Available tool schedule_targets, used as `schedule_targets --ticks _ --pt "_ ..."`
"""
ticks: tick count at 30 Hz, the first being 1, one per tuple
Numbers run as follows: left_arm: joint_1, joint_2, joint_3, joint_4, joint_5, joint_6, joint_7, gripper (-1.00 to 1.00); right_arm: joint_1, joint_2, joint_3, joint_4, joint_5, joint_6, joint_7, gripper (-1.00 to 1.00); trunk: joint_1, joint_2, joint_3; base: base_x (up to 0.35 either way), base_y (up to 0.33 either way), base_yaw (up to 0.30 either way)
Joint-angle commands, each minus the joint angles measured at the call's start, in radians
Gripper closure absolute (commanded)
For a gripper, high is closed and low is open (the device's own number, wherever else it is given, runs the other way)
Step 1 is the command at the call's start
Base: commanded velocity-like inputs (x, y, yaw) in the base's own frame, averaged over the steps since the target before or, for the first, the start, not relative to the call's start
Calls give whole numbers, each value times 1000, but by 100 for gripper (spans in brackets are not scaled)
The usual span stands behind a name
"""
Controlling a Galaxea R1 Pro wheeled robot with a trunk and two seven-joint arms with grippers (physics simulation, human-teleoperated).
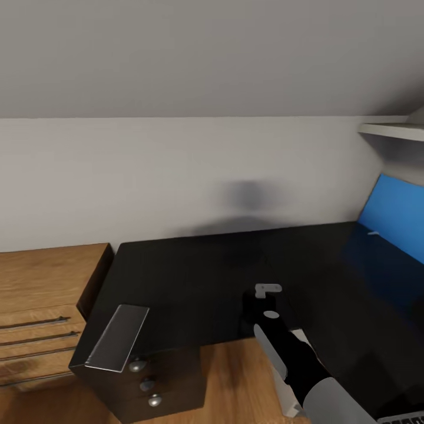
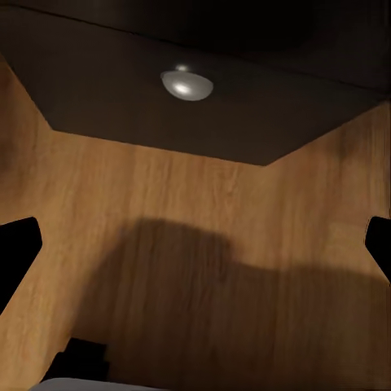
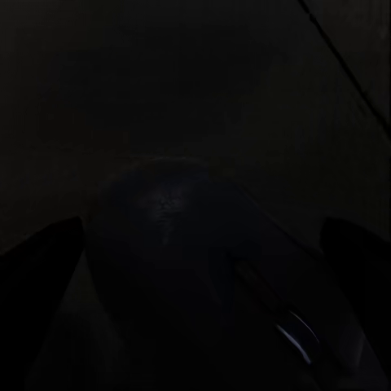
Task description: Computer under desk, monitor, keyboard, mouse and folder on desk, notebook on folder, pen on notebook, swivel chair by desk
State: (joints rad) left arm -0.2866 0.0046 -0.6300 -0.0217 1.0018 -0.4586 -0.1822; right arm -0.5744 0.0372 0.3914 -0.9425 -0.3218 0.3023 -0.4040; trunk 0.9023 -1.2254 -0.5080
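Observation:
The desk (image 1: 188, 265) has a glossy black top, a blue back panel (image 1: 394, 221) at the right and dark drawers with round silver knobs (image 1: 137, 365). My right gripper (image 1: 257, 301) reaches over the desk's front part, low on the top. Close up in the right wrist view, the dark oval mouse (image 3: 187, 252) lies between the two fingertips (image 3: 45, 261), which sit against its sides; the picture is very dark. My left gripper (image 2: 195, 252) is open over the wooden floor, below a drawer knob (image 2: 186, 83), with nothing between its fingers.
A light wooden chest (image 1: 41, 306) with long bar handles stands against the desk's left side. A flat grey slab (image 1: 118, 337) lies on the desk's front left corner. A white shelf (image 1: 391, 131) hangs at the upper right. A white object (image 1: 290, 400) is partly hidden behind my right arm.

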Motion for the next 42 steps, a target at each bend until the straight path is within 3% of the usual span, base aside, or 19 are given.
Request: schedule_targets --ticks 1,14,25,32,39,42 --pt "0 0 -5 0 11 -2 -6 -100 -1 0 3 -1 -7 3 -8 100 0 -1 -1 0 0 -268" --pt "0 0 -5 0 11 -2 -6 -100 -1 0 3 -1 -6 3 -8 100 0 -1 6 0 0 -254" --pt "0 0 -5 0 11 -1 -6 -100 -1 -3 2 4 -5 2 -7 100 0 -1 7 -82 -97 -34" --pt "0 0 -5 0 11 -1 -6 -100 -1 -37 3 5 -7 0 -3 100 0 -1 7 -180 -205 -1" --pt "0 0 -5 0 11 -2 -6 -100 -1 -43 -1 7 -7 0 -8 100 0 -1 7 -29 -31 0" --pt "0 0 -5 0 11 -2 -6 -100 -1 -45 -32 8 -7 0 -48 100 0 -1 7 -3 -3 0"
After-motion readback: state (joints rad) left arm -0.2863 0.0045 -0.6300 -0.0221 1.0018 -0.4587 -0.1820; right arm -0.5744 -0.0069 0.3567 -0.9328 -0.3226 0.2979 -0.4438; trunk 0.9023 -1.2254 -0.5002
